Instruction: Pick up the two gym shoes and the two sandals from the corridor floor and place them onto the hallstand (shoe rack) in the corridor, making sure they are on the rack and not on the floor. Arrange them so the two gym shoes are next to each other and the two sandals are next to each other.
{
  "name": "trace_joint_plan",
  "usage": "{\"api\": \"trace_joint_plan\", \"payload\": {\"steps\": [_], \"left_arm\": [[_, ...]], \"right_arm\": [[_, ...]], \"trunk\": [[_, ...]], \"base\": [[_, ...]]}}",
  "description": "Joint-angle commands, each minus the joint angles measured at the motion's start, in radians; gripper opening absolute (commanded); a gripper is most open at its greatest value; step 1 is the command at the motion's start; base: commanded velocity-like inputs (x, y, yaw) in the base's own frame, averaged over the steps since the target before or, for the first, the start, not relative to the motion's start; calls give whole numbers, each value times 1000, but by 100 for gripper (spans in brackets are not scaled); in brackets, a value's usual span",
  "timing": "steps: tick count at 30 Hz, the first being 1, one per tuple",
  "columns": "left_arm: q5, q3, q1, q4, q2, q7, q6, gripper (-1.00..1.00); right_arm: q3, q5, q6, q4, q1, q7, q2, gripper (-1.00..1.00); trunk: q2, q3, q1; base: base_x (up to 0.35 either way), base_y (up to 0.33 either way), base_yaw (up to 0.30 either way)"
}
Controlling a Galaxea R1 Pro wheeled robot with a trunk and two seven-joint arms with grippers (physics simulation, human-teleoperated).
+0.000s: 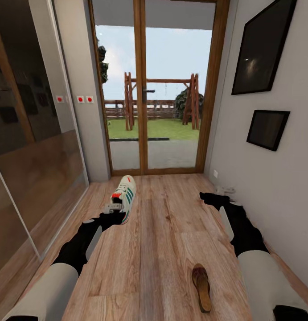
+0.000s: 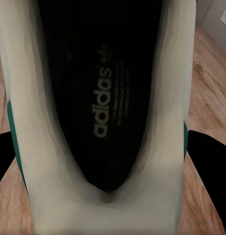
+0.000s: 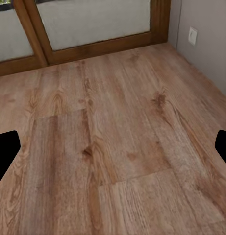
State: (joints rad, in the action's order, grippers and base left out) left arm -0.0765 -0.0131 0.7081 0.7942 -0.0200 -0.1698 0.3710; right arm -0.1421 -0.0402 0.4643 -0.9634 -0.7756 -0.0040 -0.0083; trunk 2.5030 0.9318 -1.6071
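Gym shoe (image 1: 124,197): white sneaker with green side stripes and a red-orange tongue, toe pointing toward the glass door; heel end sits at the left gripper (image 1: 113,207). In the left wrist view its dark insole with printed lettering (image 2: 109,105) lies between the two black fingers (image 2: 210,161).
Left gripper state: fingers stand on either side of the shoe's heel; whether they press on it cannot be told.
Shoe support: whether the sole rests on the corridor floor (image 1: 162,232) or is lifted cannot be made out.
Sandal (image 1: 202,286): dark brown with a tan footbed, lying flat on the floor, well apart from both grippers, nearer the right arm.
Right gripper (image 1: 218,195): near the right wall; the fingertips blur into a pale object behind them in the head view. In the right wrist view the two black fingers (image 3: 5,152) sit wide apart with bare planks between them, nothing held.
Hidden or cut off: the shoe's heel is covered by the left gripper; both forearms run out at the lower edge.
Surroundings: wood-framed glass door (image 1: 140,89) ahead of the fingers, dark sliding panels (image 1: 29,133) beside the left arm, two dark framed pictures (image 1: 266,127) on the wall beside the right arm, a wall socket (image 3: 192,35) near the door corner.
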Motion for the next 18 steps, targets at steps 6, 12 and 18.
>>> {"api": "trace_joint_plan", "payload": {"steps": [6,12,18], "left_arm": [[-8,-1,2,9,-5,-1,9,-100],[3,-22,5,8,-60,1,9,-100],[4,-29,5,7,-58,1,9,-100]], "right_arm": [[0,-5,-182,169,0,2,0,100],[-1,-11,-216,338,0,3,1,100],[-1,-15,-318,379,0,2,1,100]], "trunk": [[1,9,-1],[2,39,-3],[4,70,-6]], "base": [[0,0,2],[0,0,145],[0,0,170]]}}
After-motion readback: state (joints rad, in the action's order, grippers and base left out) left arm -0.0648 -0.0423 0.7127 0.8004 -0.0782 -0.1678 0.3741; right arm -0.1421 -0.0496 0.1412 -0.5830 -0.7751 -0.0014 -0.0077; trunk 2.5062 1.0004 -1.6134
